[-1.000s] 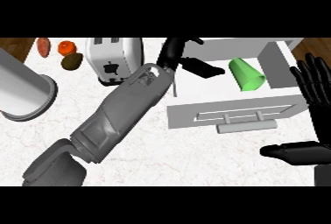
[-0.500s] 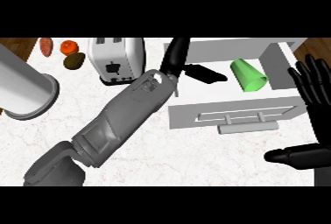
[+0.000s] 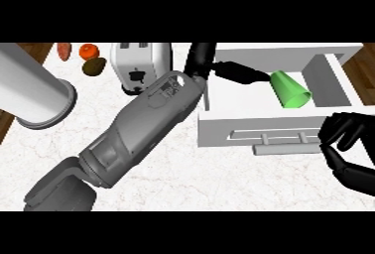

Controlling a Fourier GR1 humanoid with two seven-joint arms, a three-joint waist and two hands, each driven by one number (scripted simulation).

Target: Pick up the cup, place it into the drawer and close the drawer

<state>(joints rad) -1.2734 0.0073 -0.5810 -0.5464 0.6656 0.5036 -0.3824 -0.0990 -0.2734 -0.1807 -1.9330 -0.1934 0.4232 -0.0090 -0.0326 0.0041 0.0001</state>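
Note:
The green cup (image 3: pixel 290 89) lies on its side inside the open white drawer (image 3: pixel 242 131), near its right wall. My left forearm crosses the counter diagonally, and my left hand (image 3: pixel 219 69) is open over the drawer's back left corner, its thumb pointing at the cup without touching it. At the view's right edge my right hand (image 3: pixel 345 141) has its fingers curled, just beside the right end of the drawer's front panel and its handle (image 3: pixel 282 146). It holds nothing.
A white toaster (image 3: pixel 139 64) stands left of the drawer. A large grey cylinder (image 3: pixel 33 94) is at the far left. An orange (image 3: pixel 89 50), a brown fruit (image 3: pixel 93 65) and a reddish vegetable (image 3: pixel 64 50) lie at the back left.
My right hand has dropped from an upright open pose and curled its fingers beside the drawer front. The left hand has barely moved, and the cup stays in the drawer.

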